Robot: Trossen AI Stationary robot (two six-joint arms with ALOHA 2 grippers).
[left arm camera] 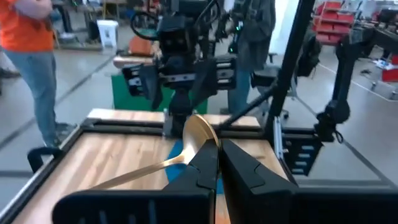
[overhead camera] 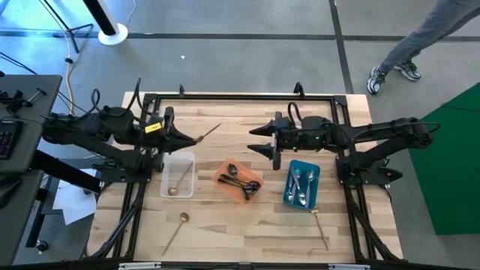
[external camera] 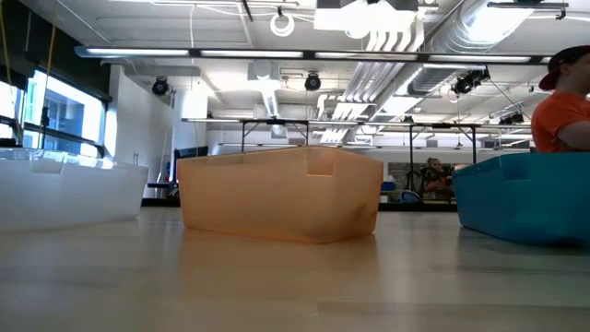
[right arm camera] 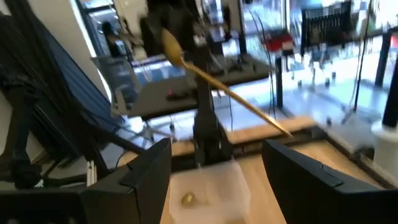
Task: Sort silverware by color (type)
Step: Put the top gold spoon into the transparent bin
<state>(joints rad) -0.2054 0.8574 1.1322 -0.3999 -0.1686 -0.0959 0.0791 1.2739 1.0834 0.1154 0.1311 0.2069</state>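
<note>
My left gripper (overhead camera: 193,139) hovers above the table's far left, level and pointing right, shut on a gold spoon (overhead camera: 210,132). My right gripper (overhead camera: 259,139) faces it from the right, open and with nothing in it (right arm camera: 217,149). A clear tray (overhead camera: 180,161) holds one gold spoon (overhead camera: 172,190). Black spoons (overhead camera: 241,182) lie in an orange tray (overhead camera: 223,174), silver spoons (overhead camera: 301,186) in a blue tray (overhead camera: 292,166). Two more gold spoons lie flat on the table, one near the front left (overhead camera: 177,227) and one near the front right (overhead camera: 320,225). My left gripper pinches the gold spoon between its two fingers (left arm camera: 205,163) at the edge of the bowl. The fingers come level from the table's left and lie across the spoon. The spoon is lifted clear and tilted, its handle (left arm camera: 124,177) sticking out sideways.
The three trays stand in a row across the table's middle (external camera: 281,198). A black frame (overhead camera: 240,96) borders the tabletop. A person's legs (overhead camera: 405,52) stand on the floor beyond the far right corner. Bare wood lies along the near edge.
</note>
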